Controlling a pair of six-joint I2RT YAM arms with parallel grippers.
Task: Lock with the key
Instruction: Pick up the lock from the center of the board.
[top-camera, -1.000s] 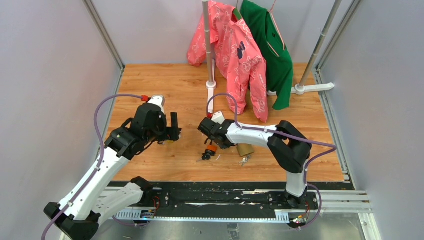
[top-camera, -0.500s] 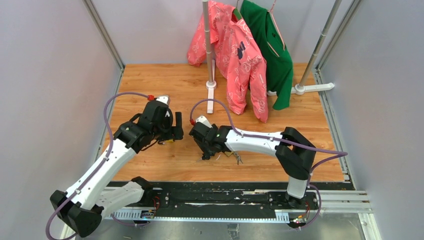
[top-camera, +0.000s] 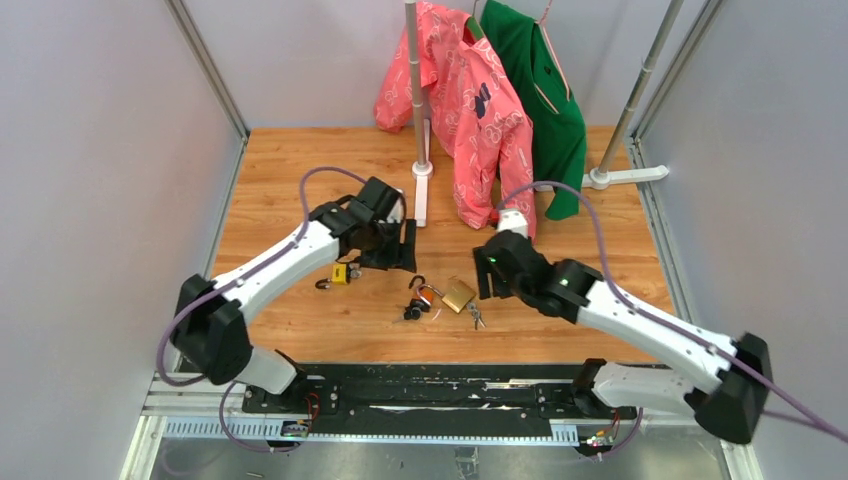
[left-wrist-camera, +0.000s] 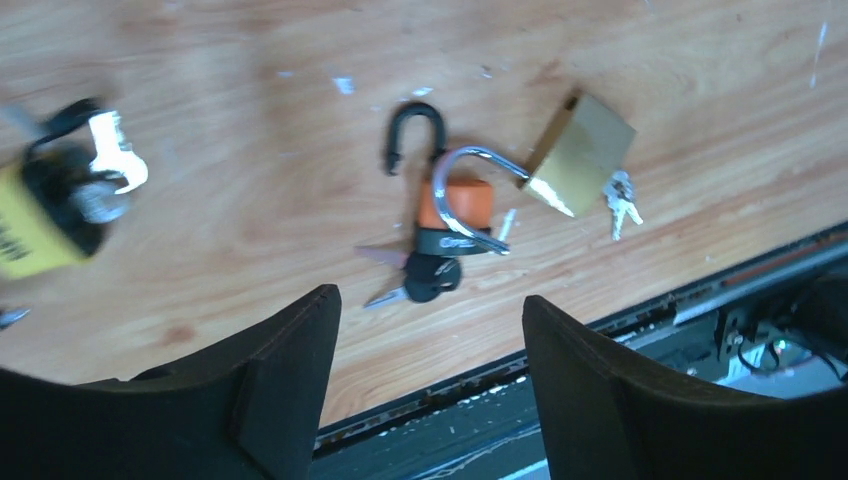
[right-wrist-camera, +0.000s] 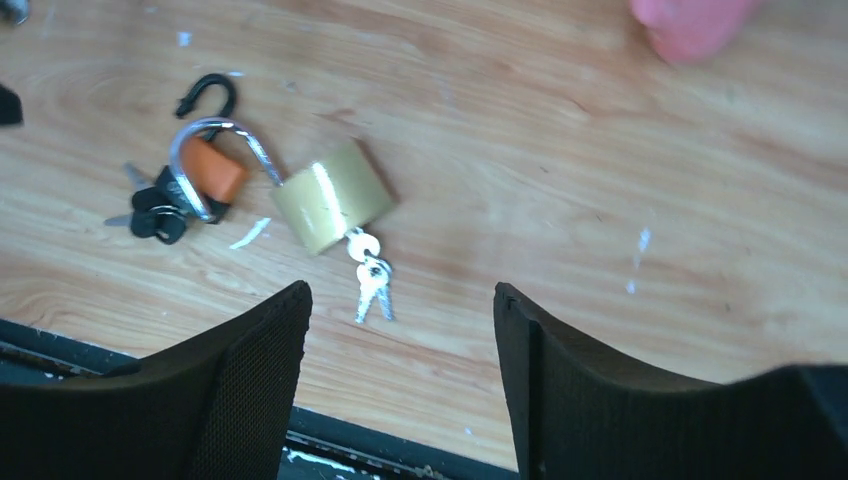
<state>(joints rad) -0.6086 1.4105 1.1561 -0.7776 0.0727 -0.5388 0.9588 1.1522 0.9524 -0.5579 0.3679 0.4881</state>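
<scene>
3 padlocks lie on the light wooden table (top-camera: 300, 180), all toward its near edge. The square brass padlock (right-wrist-camera: 330, 205) lies flat in the middle. Its curved silver shackle (right-wrist-camera: 215, 145) is sprung out of the body and lies across the small orange padlock (right-wrist-camera: 212, 172) beside it, so the 2 are entangled and not just neighbours. A bunch of small silver keys (right-wrist-camera: 372, 280) hangs off the brass body's underside, pointing at the near edge. It looks like a key left in the keyhole, which would explain the open shackle. The orange padlock has its own black hook open too, with black-headed keys (right-wrist-camera: 155, 215) at its base. A yellow padlock (left-wrist-camera: 35, 215) with a key lies well apart to the left.

The left tool (left-wrist-camera: 430, 310) faces the orange lock from behind and to the left, fingers apart with nothing between them. The right tool (right-wrist-camera: 400, 295) sits just to the right of the brass lock, looking down on its keys, also spread and empty. Neither touches a lock.

Flanking the pair this way suits a 2-handed job: 1 tool steadies a lock body while the other presses the shackle home or turns the key. No grasp has begun. The crossed shackle is the likely snag, because pushing it shut as it lies could drag the orange lock along.
</scene>
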